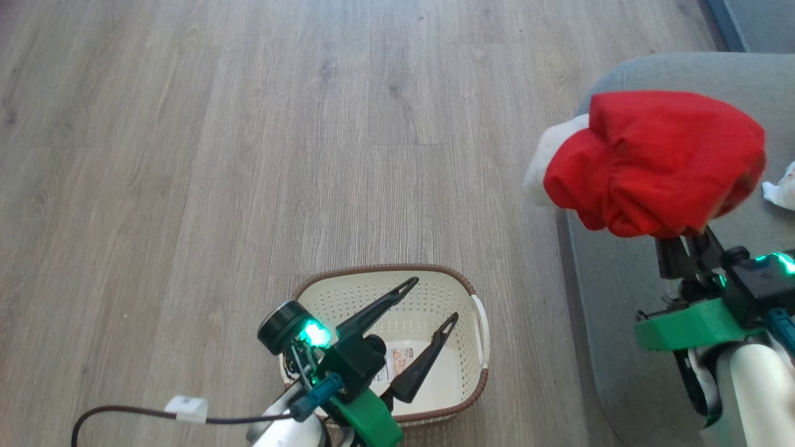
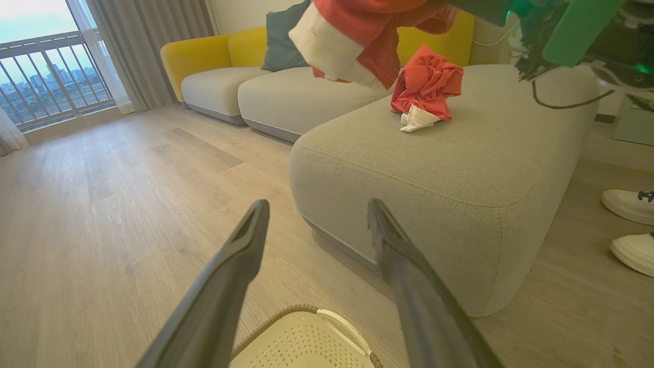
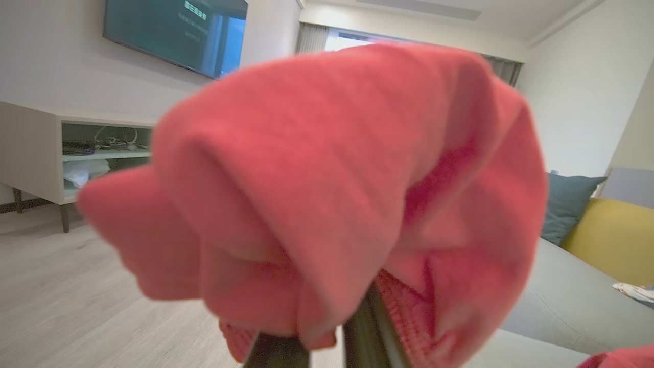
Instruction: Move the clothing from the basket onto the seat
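Observation:
The cream basket (image 1: 385,269) stands on the wooden floor with no clothing in it. My left gripper (image 1: 435,298) hovers over it, open, with nothing between its fingers (image 2: 240,255); the basket's rim (image 2: 286,314) shows below them. My right gripper (image 1: 683,239) is shut on a large red garment with a white cuff (image 1: 658,161), which hangs bunched above the far left corner of the grey seat (image 1: 621,298). That cloth (image 3: 332,179) drapes over the right fingers and hides their tips. A smaller red garment (image 2: 426,84) lies crumpled on the seat (image 2: 460,163).
Two white shoes (image 2: 631,204) sit on the floor to the right of the seat. A yellow-backed sofa (image 2: 214,56) with a teal cushion stands behind it. A low TV cabinet (image 3: 61,153) lines the far wall. Open floor (image 1: 248,155) stretches left of the basket.

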You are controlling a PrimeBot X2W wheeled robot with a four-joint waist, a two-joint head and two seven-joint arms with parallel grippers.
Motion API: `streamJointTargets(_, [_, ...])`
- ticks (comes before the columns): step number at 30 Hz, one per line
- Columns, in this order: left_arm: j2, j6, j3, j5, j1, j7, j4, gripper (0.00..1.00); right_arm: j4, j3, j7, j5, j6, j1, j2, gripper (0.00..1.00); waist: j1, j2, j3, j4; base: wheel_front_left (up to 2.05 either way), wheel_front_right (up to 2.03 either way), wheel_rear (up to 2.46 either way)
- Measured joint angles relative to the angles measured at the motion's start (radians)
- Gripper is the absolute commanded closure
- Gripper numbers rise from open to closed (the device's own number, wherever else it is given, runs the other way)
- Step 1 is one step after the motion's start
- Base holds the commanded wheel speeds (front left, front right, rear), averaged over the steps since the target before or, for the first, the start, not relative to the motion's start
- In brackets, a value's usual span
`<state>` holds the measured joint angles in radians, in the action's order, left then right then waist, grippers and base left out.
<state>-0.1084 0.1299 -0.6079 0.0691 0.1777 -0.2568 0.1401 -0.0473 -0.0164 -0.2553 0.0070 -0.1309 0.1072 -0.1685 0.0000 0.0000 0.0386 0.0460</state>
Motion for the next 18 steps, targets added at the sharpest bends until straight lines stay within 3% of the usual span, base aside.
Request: streamJointTargets(18, [-0.002,0.000,-0.005,0.028,-0.063,0.000,0.051,0.00,0.109,0.123,0.000,-0.005,0.000,-0.080,0.044,1.00,0.0000,0.0000,-0.021,-0.027,0.00,0.00,0.00])
